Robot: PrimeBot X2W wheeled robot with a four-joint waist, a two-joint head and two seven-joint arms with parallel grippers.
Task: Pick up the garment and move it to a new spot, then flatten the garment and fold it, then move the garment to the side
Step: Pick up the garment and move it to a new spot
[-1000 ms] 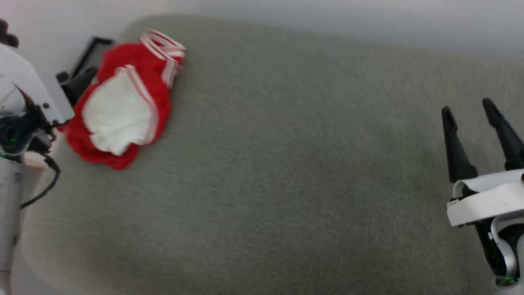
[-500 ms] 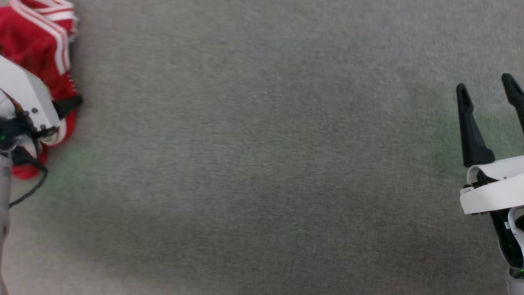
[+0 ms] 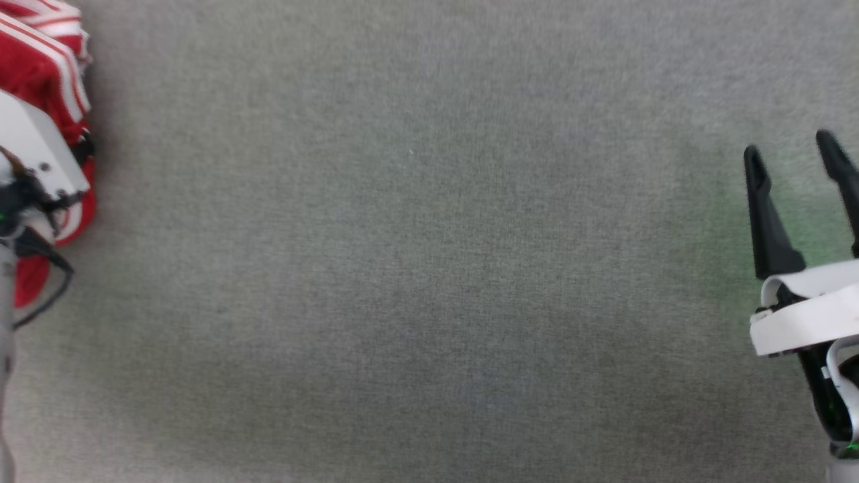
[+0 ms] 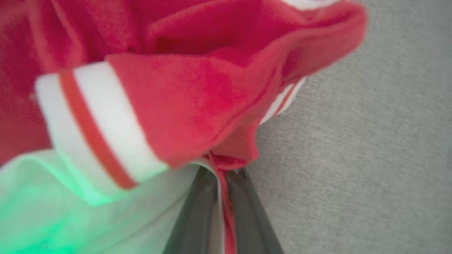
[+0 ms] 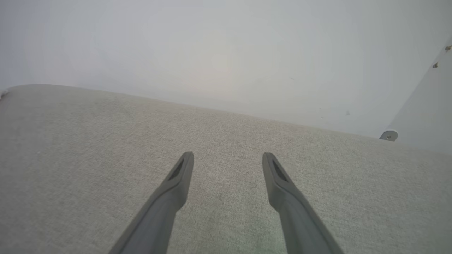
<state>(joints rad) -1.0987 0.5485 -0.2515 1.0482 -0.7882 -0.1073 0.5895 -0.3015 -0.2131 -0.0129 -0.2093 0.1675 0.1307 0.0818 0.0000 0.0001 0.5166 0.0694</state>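
The garment [image 3: 37, 74], red with white striped trim, lies bunched at the far left edge of the head view, partly behind my left arm's white wrist. In the left wrist view my left gripper [image 4: 221, 173] is shut on a red fold of the garment [image 4: 197, 91], with cloth pinched between its two dark fingers. A striped cuff [image 4: 88, 123] and white cloth lie to the left of the fingers. My right gripper [image 3: 792, 151] hovers open over bare cushion at the right, far from the garment, and its fingers stand wide apart with nothing between them in the right wrist view [image 5: 227, 158].
A broad grey fabric cushion [image 3: 429, 268] spans the head view. In the right wrist view its far edge meets a pale wall [image 5: 212, 53]. A white panel [image 5: 423, 113] stands at the right.
The head camera has swung, leaving the garment at the left edge of the picture. My left gripper has reached into the garment and shut on a fold. The right gripper stays open.
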